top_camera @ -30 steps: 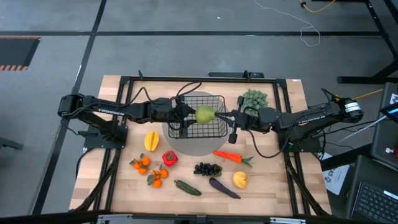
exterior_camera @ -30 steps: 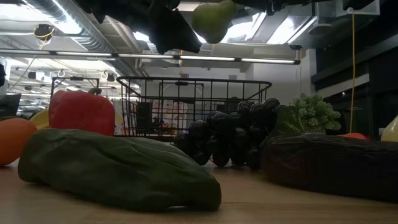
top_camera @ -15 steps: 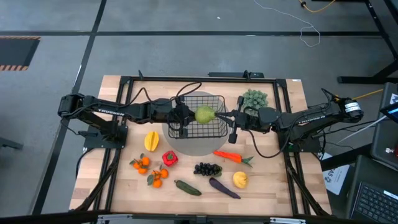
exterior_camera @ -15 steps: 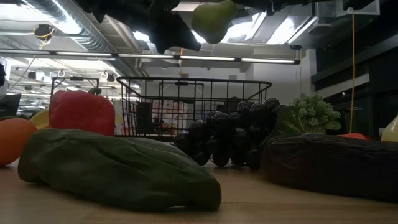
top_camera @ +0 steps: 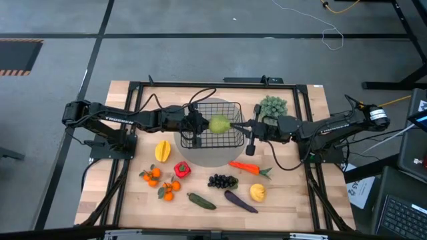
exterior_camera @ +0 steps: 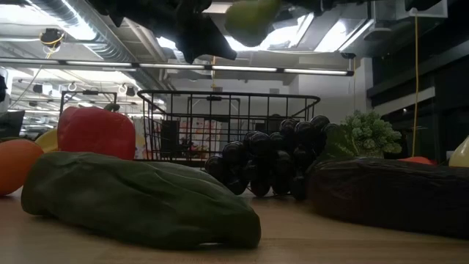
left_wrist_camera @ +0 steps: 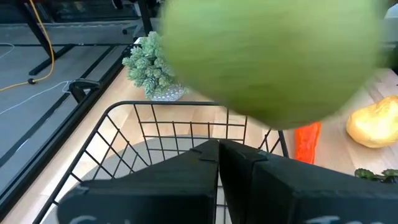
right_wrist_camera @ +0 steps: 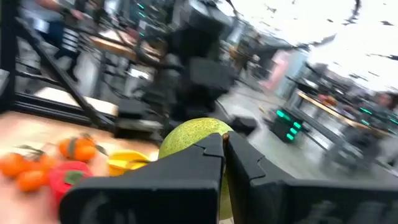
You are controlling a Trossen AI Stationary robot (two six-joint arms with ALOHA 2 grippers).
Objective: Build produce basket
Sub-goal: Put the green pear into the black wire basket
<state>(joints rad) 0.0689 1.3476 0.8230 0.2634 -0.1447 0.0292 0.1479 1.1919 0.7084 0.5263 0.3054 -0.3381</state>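
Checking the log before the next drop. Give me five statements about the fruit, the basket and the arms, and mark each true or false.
1. The green fruit hangs over the basket. True.
2. The right gripper holds that fruit. True.
3. The carrot lies inside the basket. False: it lies on the table outside it.
4. The left gripper rests on the table beside the tangerines. False: it is at the basket's left side.
5. The grapes lie on the table. True.

Wooden table (top_camera: pixel 133 200) with grey disc (top_camera: pixel 207 159), carrot (top_camera: pixel 244 167), grapes (top_camera: pixel 222 181), lemon (top_camera: pixel 257 193), cucumber (top_camera: pixel 201 201).
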